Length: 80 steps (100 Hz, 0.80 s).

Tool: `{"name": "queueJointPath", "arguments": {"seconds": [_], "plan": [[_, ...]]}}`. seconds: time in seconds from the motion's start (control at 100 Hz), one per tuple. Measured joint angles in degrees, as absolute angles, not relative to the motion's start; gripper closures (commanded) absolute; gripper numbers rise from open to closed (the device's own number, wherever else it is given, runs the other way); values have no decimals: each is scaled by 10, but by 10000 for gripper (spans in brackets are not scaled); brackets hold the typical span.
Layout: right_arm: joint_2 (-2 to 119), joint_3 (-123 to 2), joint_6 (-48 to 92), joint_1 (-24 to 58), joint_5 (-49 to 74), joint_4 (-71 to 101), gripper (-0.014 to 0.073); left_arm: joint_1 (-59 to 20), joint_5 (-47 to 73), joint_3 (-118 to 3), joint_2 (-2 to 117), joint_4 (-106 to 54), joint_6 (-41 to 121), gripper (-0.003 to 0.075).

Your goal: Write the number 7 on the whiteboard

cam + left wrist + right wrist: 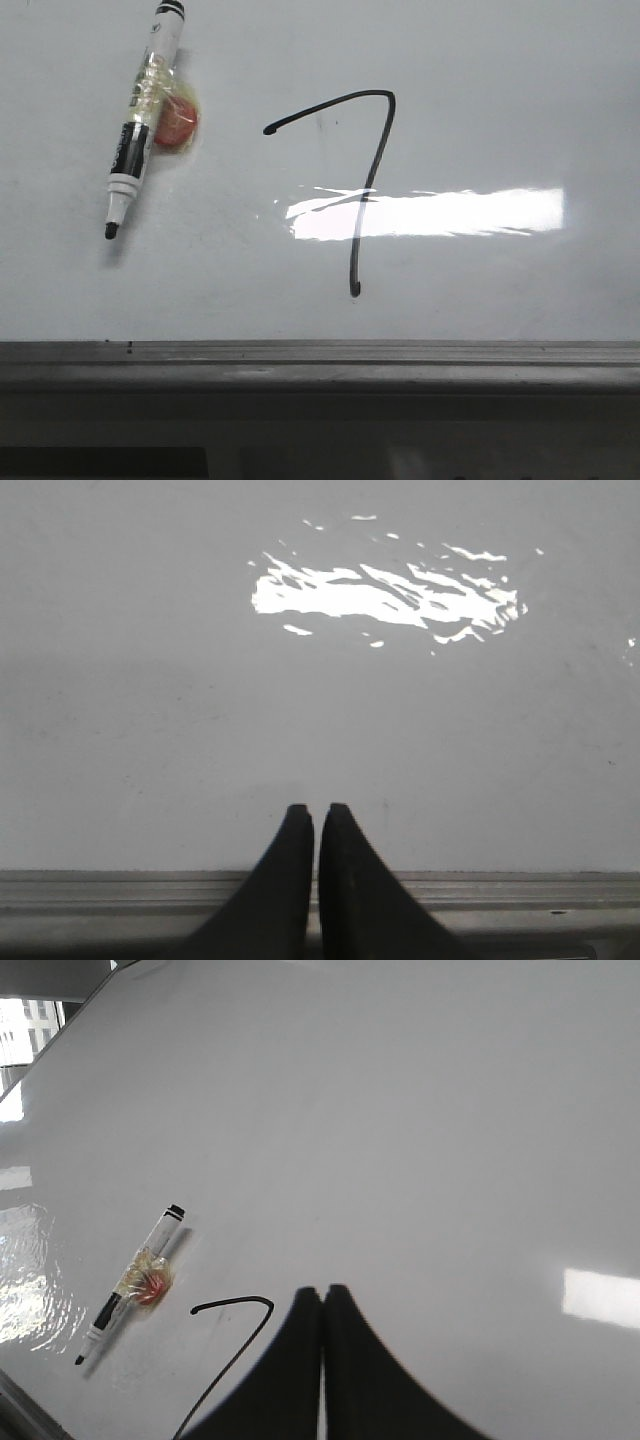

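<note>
- Your number 7 (365, 180) stands drawn in black near the middle of the whiteboard (520, 110), its stem crossing the glare patch (430, 213)
- Your marker pen (140, 125) lies uncapped on the board, left of the 7, tip toward the edge rail (320, 352)
- Your left gripper (316, 815) is closed, grasping nothing
- Your right gripper (323, 1295) is likewise closed and empty

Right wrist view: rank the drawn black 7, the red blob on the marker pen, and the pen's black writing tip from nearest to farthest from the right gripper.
1. Black hand-drawn 7, right beside the right gripper.
2. Red blob, midway along the white marker pen.
3. Black writing tip, at the pen's far end.
</note>
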<state>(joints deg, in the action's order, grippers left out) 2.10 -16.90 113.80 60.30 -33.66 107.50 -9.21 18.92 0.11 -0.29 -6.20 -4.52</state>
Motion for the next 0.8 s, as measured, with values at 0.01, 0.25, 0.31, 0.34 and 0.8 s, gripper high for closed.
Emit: {"name": "queueJointPath", "arguments": {"seconds": [0.01,0.25,0.31,0.34,0.8], "plan": [[21,-169,1138,603,-337,1075,660,-92,189,1,-3,-62,-45,741],[21,-162,1137,594,-401,1075,660,-92,189,1,-3,-62,-45,741],[21,-155,1137,580,-403,1075,660,-92,189,1,-3,-62,-45,741],[21,-148,1137,572,-402,1069,660,-92,189,1,-3,-62,-45,741],[61,7,625,346,-323,481,660,-92,189,1,-3,-62,-45,741]]}}
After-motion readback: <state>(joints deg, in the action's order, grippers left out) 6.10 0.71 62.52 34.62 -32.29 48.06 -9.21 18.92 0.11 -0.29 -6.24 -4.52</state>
